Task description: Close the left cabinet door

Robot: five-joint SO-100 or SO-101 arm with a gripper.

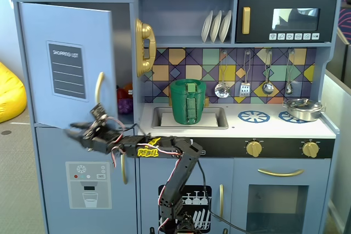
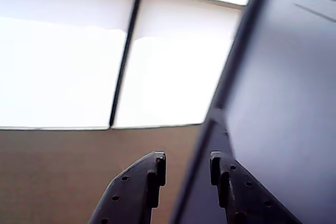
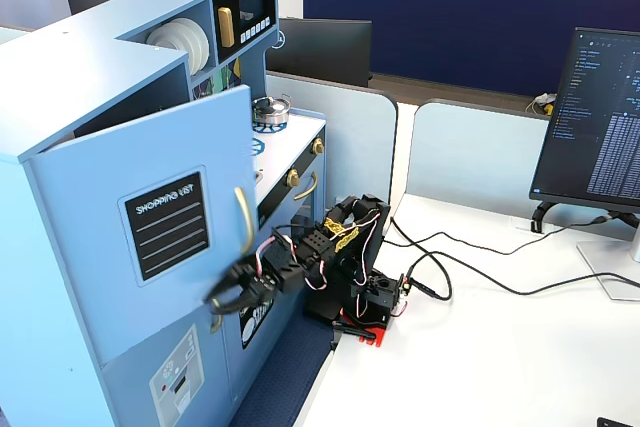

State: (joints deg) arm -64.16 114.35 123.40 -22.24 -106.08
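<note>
- I see the large light-blue flat door panel with the black "SHOPPING LIST" chalkboard (image 1: pixel 68 64) standing ajar at the upper left of a fixed view; in another fixed view (image 3: pixel 150 247) it fills the left centre, swung out from the toy kitchen cabinet (image 1: pixel 230 4).
- Its curved gold handle (image 1: pixel 98 87) sits near the panel's right edge; in the side fixed view the handle (image 3: pixel 243 217) is partly cut by the arm below it.
- My black two-finger gripper (image 1: pixel 74 132) is at the left centre, just under the door's bottom edge; the fingertips are motion-blurred there, so contact is hard to read.
- In the side fixed view the gripper (image 3: pixel 222 299) overlaps the door's lower front, dark against blue; I can't tell touching from just in front.
- Wrist view: the two fingers (image 2: pixel 149 182) show at the bottom, parted with a gap, nothing clamped between them, so released. The gripper (image 2: pixel 188 167) straddles the door's dark edge line; the blue panel (image 2: pixel 283 103) fills the right side, blurred.
- Upper left of the wrist view is blown-out white, no detail readable.
- The black arm with a yellow sticker (image 1: pixel 164 149) reaches in from the bottom centre; its base is cut off by the frame's lower edge.
- The lower light-blue door with the grey dispenser graphic (image 1: pixel 88 184) is at the lower left, shut.
</note>
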